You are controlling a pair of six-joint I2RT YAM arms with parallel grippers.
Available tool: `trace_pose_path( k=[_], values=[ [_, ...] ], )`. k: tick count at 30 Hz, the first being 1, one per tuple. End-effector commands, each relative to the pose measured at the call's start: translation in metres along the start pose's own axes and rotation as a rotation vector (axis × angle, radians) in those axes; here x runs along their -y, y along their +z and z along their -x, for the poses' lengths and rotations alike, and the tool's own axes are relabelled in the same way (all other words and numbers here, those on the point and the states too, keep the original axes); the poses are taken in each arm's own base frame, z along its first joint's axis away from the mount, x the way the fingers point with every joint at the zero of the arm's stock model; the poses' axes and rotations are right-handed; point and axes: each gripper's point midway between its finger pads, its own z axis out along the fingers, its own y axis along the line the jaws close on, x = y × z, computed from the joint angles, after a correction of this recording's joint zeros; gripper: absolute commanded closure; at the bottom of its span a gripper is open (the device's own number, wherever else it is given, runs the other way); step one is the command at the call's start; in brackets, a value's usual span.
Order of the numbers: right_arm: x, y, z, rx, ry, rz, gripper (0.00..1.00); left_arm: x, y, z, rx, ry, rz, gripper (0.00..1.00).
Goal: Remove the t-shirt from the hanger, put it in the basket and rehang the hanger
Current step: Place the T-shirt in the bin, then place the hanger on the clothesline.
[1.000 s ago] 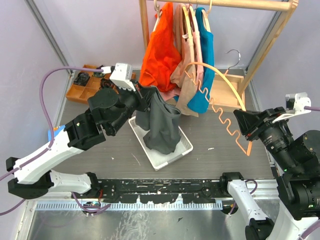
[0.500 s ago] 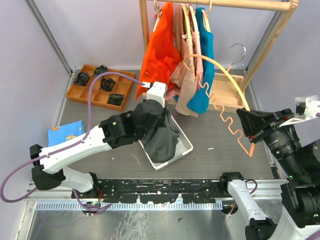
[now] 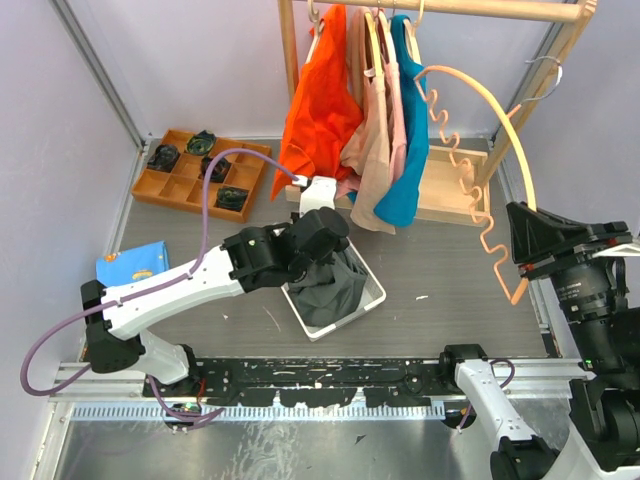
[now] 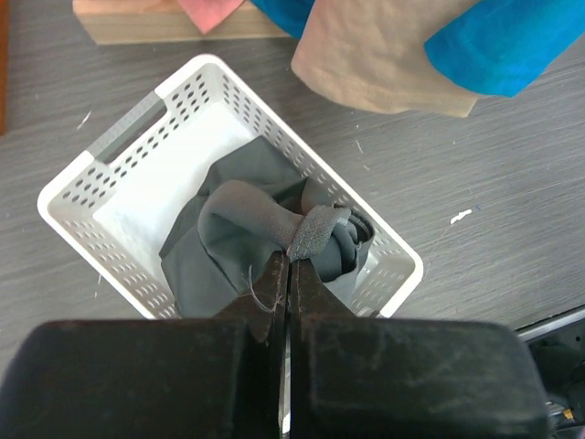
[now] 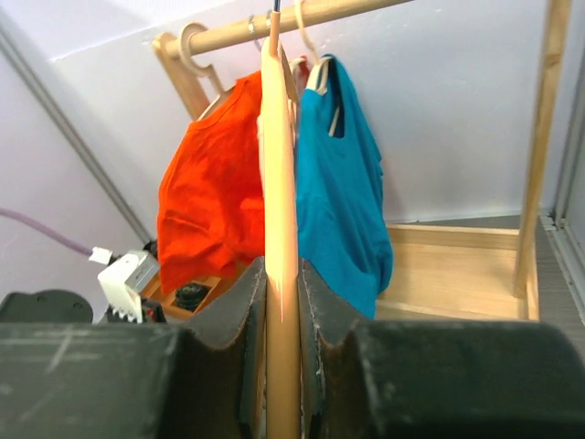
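Note:
The dark grey t-shirt (image 3: 338,292) lies bunched in the white perforated basket (image 3: 312,326). My left gripper (image 4: 290,262) is shut, pinching a fold of the t-shirt (image 4: 239,229) just above the basket (image 4: 119,146). In the top view the wrist hides its jaws. The bare peach hanger (image 3: 497,108) with a wavy lower bar is off the shirt. My right gripper (image 3: 518,240) is shut on its arm and holds it high at the right, its metal hook near the rack's right post. In the right wrist view the hanger (image 5: 281,174) stands upright between the jaws of the right gripper (image 5: 281,271).
A wooden clothes rack (image 3: 450,8) at the back carries orange (image 3: 320,100), beige (image 3: 375,150) and blue (image 3: 410,120) garments on hangers. A wooden compartment tray (image 3: 190,172) sits at the back left. A blue packet (image 3: 135,265) lies at the left.
My left arm swung right and lowered the t-shirt into the basket. My right arm lifted the hanger up and to the right, toward the rack's post.

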Motion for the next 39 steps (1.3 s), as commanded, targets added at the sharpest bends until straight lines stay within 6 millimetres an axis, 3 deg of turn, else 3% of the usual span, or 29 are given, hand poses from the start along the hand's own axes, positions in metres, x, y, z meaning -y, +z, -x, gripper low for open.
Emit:
trace_pose_path(
  k=[1, 2, 3, 8, 13, 20, 23, 27, 39],
  values=[
    [0.010, -0.010, 0.042, 0.166, 0.013, -0.095, 0.99, -0.011, -0.007, 0.005, -0.009, -0.065, 0.045, 0.79],
    [0.014, -0.010, 0.041, 0.166, 0.019, -0.120, 0.99, -0.013, -0.008, 0.005, -0.012, -0.068, 0.047, 0.58],
    [0.018, -0.011, 0.040, 0.165, 0.022, -0.138, 0.99, -0.015, -0.009, 0.008, -0.009, -0.073, 0.048, 0.44],
    [0.028, -0.009, 0.035, 0.152, 0.034, -0.192, 1.00, -0.019, -0.021, 0.030, 0.048, -0.100, 0.035, 0.19],
    [0.040, 0.001, 0.025, 0.121, 0.063, -0.246, 1.00, -0.020, -0.038, 0.055, 0.090, -0.121, 0.020, 0.15],
    [0.053, 0.034, 0.011, 0.070, 0.074, -0.287, 0.99, -0.020, -0.066, 0.095, 0.173, -0.139, -0.026, 0.13],
    [0.055, 0.051, 0.011, 0.061, 0.069, -0.283, 0.99, -0.016, -0.079, 0.115, 0.230, -0.130, -0.081, 0.13],
    [0.062, 0.072, 0.010, 0.055, 0.063, -0.302, 0.99, -0.013, -0.091, 0.137, 0.302, -0.106, -0.121, 0.01],
    [0.090, 0.154, 0.004, 0.044, -0.005, -0.355, 0.99, -0.013, -0.118, 0.173, 0.437, -0.015, -0.201, 0.02]
  ],
)
